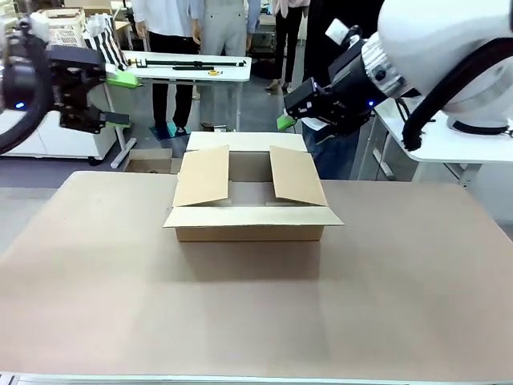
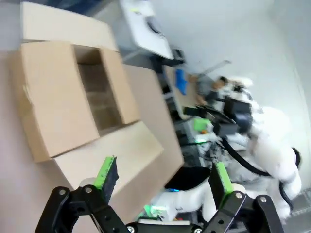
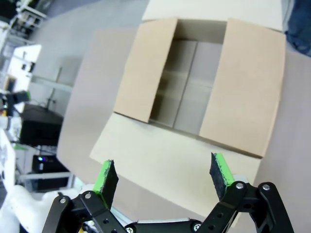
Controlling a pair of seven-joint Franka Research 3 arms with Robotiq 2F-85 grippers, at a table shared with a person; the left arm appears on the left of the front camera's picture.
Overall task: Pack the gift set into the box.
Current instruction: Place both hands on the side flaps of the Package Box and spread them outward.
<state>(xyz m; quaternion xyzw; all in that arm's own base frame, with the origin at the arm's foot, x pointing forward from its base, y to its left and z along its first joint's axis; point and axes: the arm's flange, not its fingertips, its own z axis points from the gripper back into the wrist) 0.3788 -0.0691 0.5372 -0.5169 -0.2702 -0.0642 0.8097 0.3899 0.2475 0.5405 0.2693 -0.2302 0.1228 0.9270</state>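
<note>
The box (image 1: 252,202) stands in the middle of the table (image 1: 256,305), its two long flaps folded outward, the two short ones leaning inward, and its top open. Looking down from the right wrist, I see the box (image 3: 194,92) holding nothing but its bare taped bottom. The gift set is out of view. My left gripper (image 1: 119,98) hangs open high at the far left, well away from the box (image 2: 73,97); its green pads (image 2: 106,174) stand wide apart. My right gripper (image 1: 290,108) hovers open above the box's far right corner, with nothing between its fingers (image 3: 219,170).
A person (image 1: 330,156) stands at the far side behind my right arm. A small brown carton (image 1: 149,160) sits on the floor past the far left edge. White tables (image 1: 192,66) stand behind. Bare tabletop surrounds the box.
</note>
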